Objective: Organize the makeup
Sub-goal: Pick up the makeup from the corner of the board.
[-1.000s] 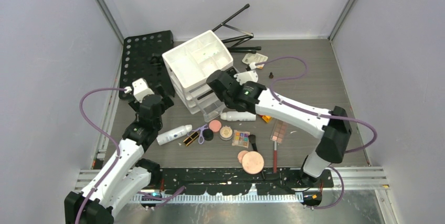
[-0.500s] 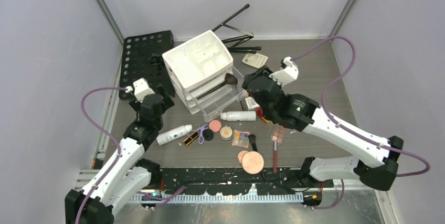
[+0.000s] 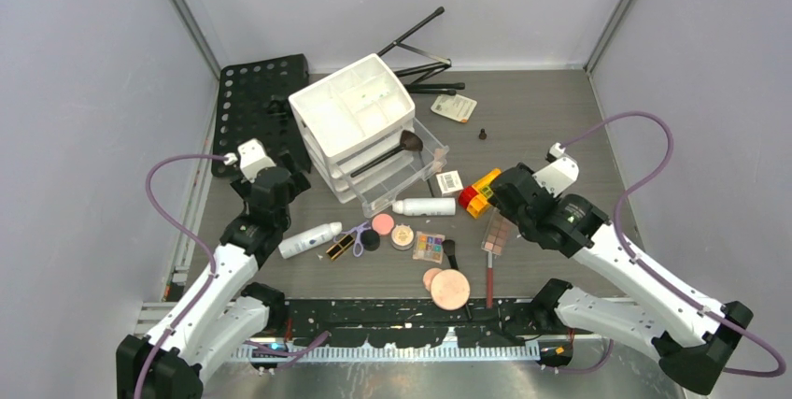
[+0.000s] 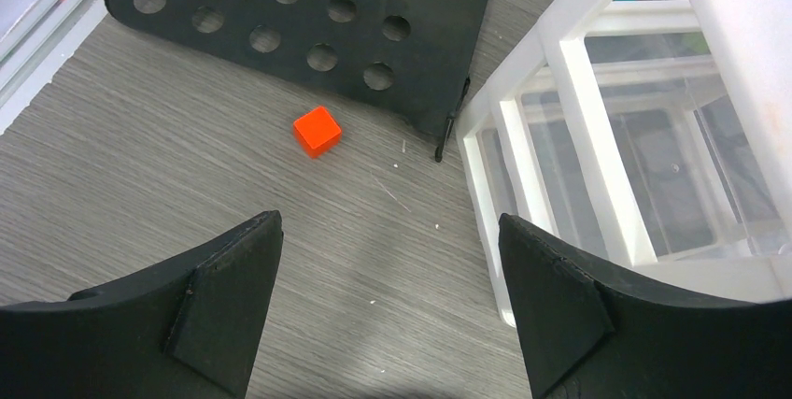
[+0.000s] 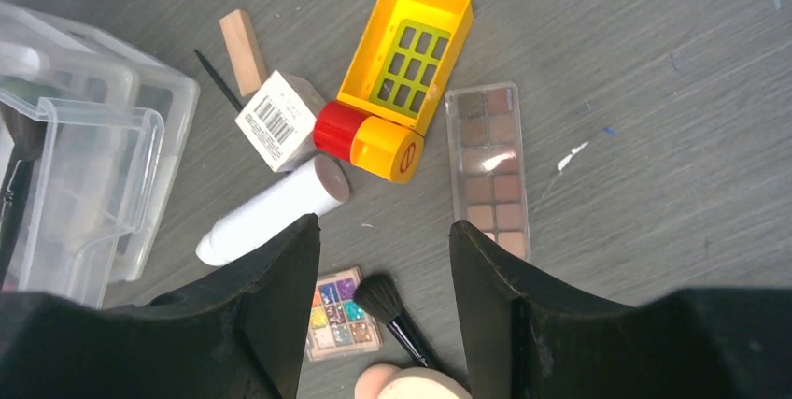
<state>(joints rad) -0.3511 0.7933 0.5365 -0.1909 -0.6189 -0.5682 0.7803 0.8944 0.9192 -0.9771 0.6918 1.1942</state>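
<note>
1. The white drawer organiser (image 3: 353, 109) stands at the far centre of the table (image 3: 560, 128). Its two clear drawers (image 3: 397, 179) are pulled out toward the near side. A long black brush (image 3: 388, 154) lies slanted across the upper open drawer, bristles to the right.

2. Left gripper (image 4: 389, 226): jaws wide and empty, over bare table beside the organiser's left side. The perforated black plate (image 4: 308, 16) and an orange cube (image 4: 317, 130) lie ahead of it. In the top view the nearest white bottle lies just on its near side, slightly right; the other loose makeup lies farther right.

3. Right gripper (image 5: 385, 226): jaws moderately apart with nothing between them, held above the table right of centre.
- In its wrist view the brown-shade palette (image 5: 490, 165) lies just ahead of the finger at the right, and the capped white bottle (image 5: 271, 210) just ahead of the other.
- The red-and-yellow block (image 5: 392, 91) lies beyond the gap.
- The multicolour eyeshadow palette (image 5: 338, 315) and a short black brush (image 5: 392, 310) show between the fingers, lower down. Neither is touched.

4. Loose items near centre, top view:
- A second white bottle (image 3: 310, 239), the black-gold lipstick (image 3: 342, 247), a pink compact (image 3: 382, 223) and a tan compact (image 3: 403, 235) lie in a rough row left of the eyeshadow palette.
- The large peach compact (image 3: 450, 289) lies nearest the table's near edge.

5. A barcoded white box (image 5: 278, 119) lies against the block's red end, with a small wooden block (image 5: 243, 39) just beyond it.
</note>
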